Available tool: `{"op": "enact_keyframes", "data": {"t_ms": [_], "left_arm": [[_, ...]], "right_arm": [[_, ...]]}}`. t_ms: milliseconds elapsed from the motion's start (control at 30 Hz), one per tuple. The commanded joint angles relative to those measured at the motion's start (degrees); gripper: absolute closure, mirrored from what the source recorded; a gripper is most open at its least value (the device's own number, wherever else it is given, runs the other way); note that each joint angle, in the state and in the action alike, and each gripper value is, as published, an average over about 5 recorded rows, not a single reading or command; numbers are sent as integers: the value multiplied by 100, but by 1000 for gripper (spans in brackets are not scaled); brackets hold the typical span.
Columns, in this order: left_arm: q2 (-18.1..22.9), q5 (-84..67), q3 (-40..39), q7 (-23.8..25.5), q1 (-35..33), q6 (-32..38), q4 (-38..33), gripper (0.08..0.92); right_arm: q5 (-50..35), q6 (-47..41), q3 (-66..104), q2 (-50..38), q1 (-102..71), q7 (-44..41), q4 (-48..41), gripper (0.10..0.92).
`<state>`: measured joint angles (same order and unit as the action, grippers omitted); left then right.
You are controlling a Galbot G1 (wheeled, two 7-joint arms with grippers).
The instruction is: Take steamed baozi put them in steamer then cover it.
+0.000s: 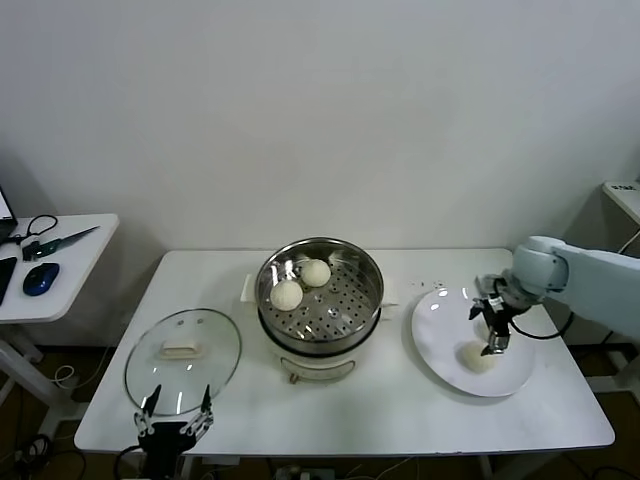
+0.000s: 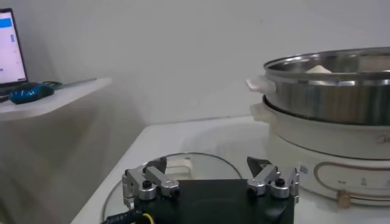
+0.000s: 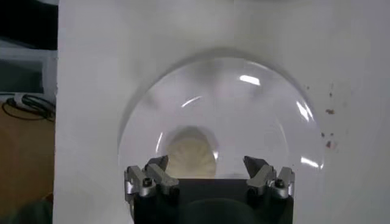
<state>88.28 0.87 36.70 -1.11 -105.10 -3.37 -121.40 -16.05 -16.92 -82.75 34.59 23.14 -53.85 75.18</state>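
White plate (image 1: 440,340), side-desk mouse (image 1: 40,279)

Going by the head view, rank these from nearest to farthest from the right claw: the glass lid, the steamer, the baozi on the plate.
1. Baozi on the plate: directly under the open right claw, on the white plate at the table's right.
2. Steamer: mid-table, holding two baozi.
3. Glass lid: far left, by the left claw.
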Motion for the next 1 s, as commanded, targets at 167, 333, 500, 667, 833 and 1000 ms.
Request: {"op": "enact_keyframes", "data": {"t_ms": [167,333,500,667,833,1000], "left_arm": [[6,22,-1,1,-12,-3,11,177],[8,41,-22,1,-6,-9,10,177],[7,63,-41,7,-12,-15,3,177],[7,64,-43,7,-6,-30,-6,177],[7,67,-39,2,-14,-34,-3,177],[-2,72,-31,3,-14,-45,-14,177]], "right_arm": [[437,-22,757,174,-1083,45,-543,203],[452,-59,736,204,-1084,50,-521,203],[468,-91,747,217,-1099,65,-514,206],[539,-99,817,241,-1133,108,-539,248],[537,-62,685,187,-854,47,-415,304],[337,281,-243,240,653,-163,-156,314]]}}
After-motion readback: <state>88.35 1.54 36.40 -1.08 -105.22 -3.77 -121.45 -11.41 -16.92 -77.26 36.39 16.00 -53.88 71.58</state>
